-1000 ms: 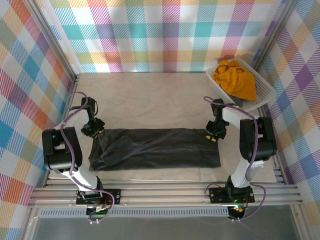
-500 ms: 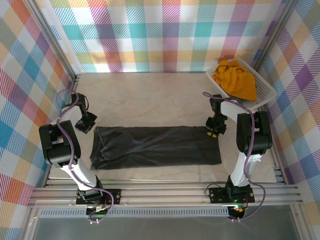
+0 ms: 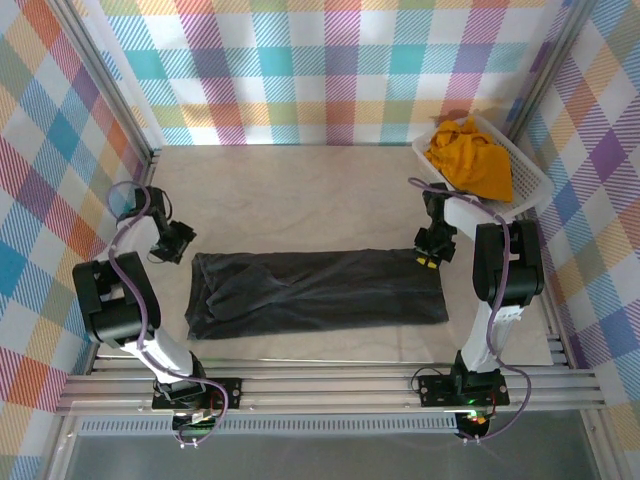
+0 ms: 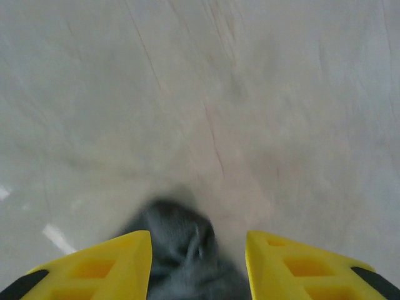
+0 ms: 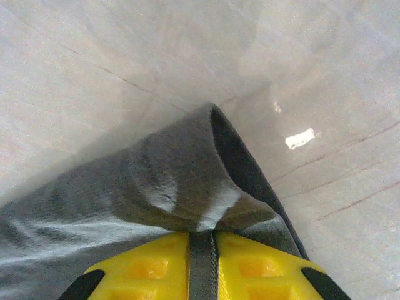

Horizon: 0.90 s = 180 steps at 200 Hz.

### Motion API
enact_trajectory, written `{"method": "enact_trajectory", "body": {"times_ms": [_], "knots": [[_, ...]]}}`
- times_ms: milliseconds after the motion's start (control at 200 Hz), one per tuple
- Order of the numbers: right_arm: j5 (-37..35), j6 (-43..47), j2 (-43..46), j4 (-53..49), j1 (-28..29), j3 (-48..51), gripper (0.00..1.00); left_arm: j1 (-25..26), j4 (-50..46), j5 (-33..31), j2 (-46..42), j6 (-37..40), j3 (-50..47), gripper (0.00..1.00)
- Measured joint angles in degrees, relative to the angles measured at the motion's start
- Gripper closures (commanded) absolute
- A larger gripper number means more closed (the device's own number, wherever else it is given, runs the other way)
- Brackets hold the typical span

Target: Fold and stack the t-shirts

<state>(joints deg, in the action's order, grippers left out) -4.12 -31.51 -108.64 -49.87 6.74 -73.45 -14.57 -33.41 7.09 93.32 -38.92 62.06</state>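
Lying across the middle of the tabletop [image 3: 300, 190], the black t-shirt [image 3: 320, 292] is doubled into a long band between your two arms, likely so its ends can be brought together next. The mustard t-shirt [image 3: 470, 160] sits bunched and unfolded in the white basket [image 3: 535, 185] at the far right corner. Note your right pincer [image 3: 428, 258] is pressed together on the band's far right corner, a thin fold of cloth pinched between its yellow fingers [image 5: 144, 269]; your left pincer [image 3: 178, 243] stands spread just beside the left end, gripping nothing, with dark cloth blurred in its gap.
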Motion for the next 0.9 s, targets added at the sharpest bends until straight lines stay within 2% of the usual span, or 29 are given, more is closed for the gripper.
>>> {"method": "enact_trajectory", "body": {"times_ms": [155,455,595,735,900], "knots": [[1.2,0.94,-0.02,1.16,-0.02,-1.55,0.82,0.79,0.72,3.06,-1.36,0.44,-3.96,0.58],[1.79,0.94,-0.33,1.16,-0.02,-1.55,0.81,2.32,2.14,3.98,5.97,2.69,-2.01,0.69],[1.81,0.92,-0.33,1.16,-0.02,-1.55,0.81,2.51,2.16,3.82,7.08,3.32,-1.86,0.81],[1.79,0.9,-0.33,1.14,-0.02,-1.55,0.81,2.8,2.08,3.21,7.04,3.19,-0.85,1.0],[1.55,0.9,-0.5,1.14,-0.02,-1.55,0.81,2.93,0.57,1.36,5.75,2.25,-0.35,1.0]]}}
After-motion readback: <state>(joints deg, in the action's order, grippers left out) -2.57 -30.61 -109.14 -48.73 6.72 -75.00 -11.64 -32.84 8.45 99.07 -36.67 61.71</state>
